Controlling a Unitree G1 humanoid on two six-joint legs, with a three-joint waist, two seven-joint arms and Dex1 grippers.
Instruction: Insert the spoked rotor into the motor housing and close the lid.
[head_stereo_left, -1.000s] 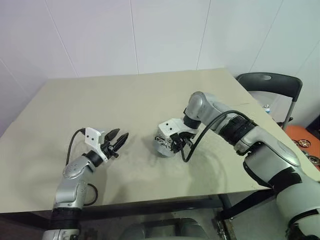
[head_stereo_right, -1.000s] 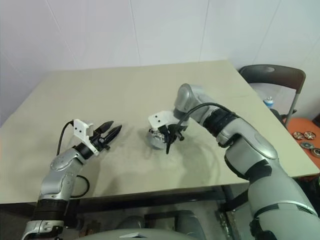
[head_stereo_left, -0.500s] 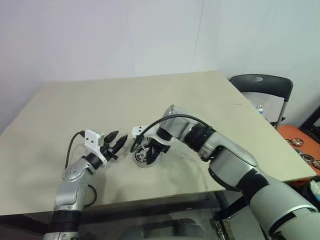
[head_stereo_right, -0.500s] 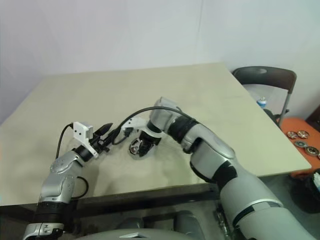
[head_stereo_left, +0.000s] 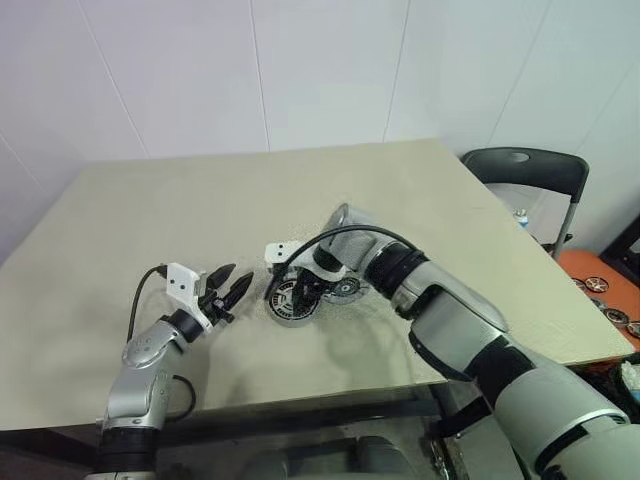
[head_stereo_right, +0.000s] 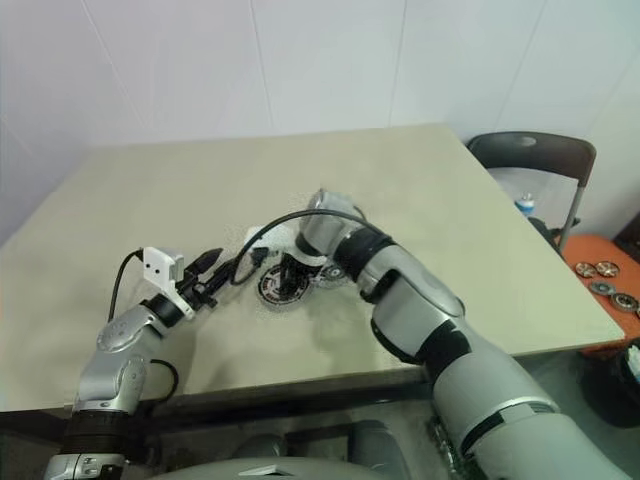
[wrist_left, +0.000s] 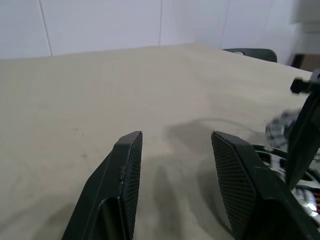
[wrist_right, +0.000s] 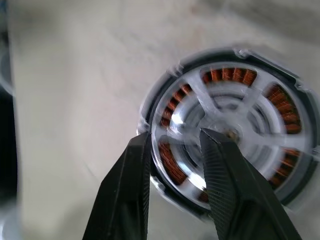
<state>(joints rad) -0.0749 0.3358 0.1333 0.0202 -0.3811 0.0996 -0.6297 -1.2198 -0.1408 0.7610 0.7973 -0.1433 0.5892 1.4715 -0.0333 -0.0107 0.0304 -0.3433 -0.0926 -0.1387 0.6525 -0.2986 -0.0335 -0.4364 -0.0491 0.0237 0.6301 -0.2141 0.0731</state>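
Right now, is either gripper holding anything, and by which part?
Nothing looks held. The left gripper is open over the table. The right gripper has its jaws apart astride the rim of the motor housing, not closed on it.

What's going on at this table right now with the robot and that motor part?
The robot's right gripper is over a round motor assembly lying on the beige table: silver spokes sit over a ring of copper windings. Its fingers stand slightly apart at the rim; whether they grip it is unclear. The left gripper waits open beside the part, holding nothing.
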